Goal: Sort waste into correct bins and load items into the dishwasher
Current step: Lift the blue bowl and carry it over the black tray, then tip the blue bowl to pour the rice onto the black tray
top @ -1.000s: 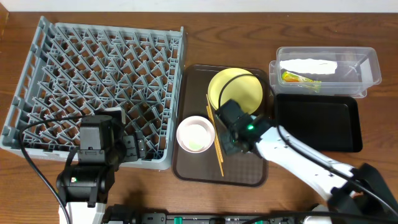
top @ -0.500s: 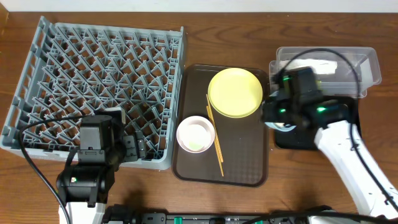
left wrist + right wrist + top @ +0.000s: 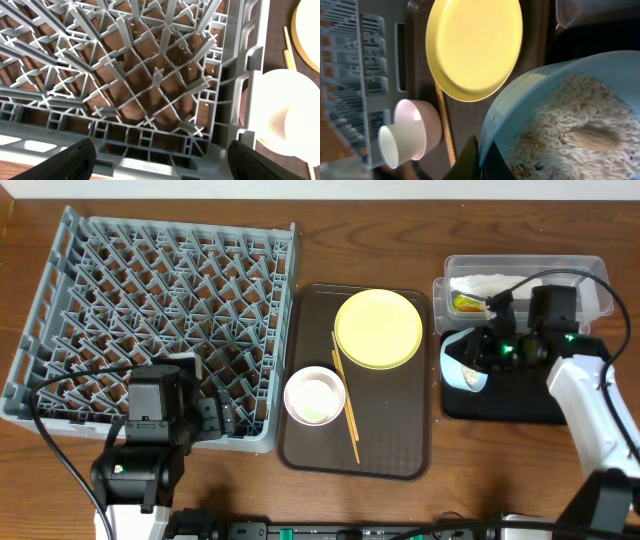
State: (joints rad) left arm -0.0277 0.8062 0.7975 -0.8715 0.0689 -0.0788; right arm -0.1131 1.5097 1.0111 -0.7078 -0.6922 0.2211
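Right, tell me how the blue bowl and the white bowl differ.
The blue bowl is held by the right gripper at the edge of the black tray; the white bowl sits on the brown tray. The blue bowl looks tipped, the white bowl upright. The blue bowl holds beige crumbs; none show in the white bowl. Both are round.

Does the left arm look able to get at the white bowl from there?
Probably yes. The left hand is open at a corner of the grey rack, and the white bowl sits just past its wall with nothing above it; the right hand is away, holding the light blue bowl.
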